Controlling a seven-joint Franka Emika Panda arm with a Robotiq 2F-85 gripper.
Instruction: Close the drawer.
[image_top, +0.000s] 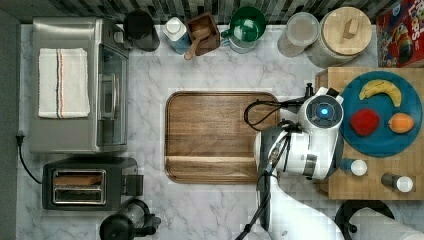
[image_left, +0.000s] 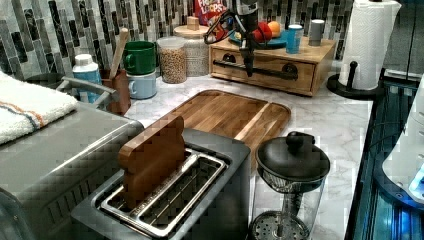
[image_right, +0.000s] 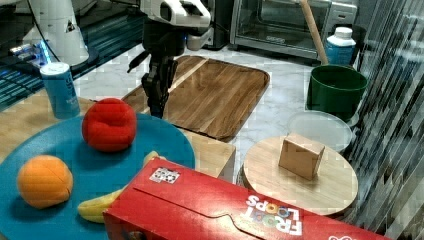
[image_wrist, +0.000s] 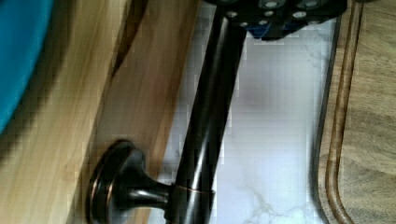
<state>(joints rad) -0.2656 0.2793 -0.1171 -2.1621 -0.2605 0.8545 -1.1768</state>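
Observation:
The light-wood drawer (image_left: 270, 60) sits under the wooden top that carries the blue plate, at the back of the left view. Its front looks nearly flush with the box. The thin black bar handle (image_left: 272, 72) runs along that front, and up close it appears as a dark rod (image_wrist: 205, 126) on a round mount against the wood face (image_wrist: 135, 98). My gripper (image_left: 248, 70) points down in front of the handle, shut and holding nothing. It (image_wrist: 275, 14) stands against the bar on the marble side. It (image_right: 156, 107) hangs beside the plate's edge.
The brown rounded tray (image_top: 220, 137) lies on the marble just in front of the drawer. The blue plate (image_top: 380, 115) with fruit and two shakers (image_top: 357, 167) rest on the wooden top. A paper towel roll (image_left: 367, 45) stands at the left view's right. Jars and mugs line the backsplash.

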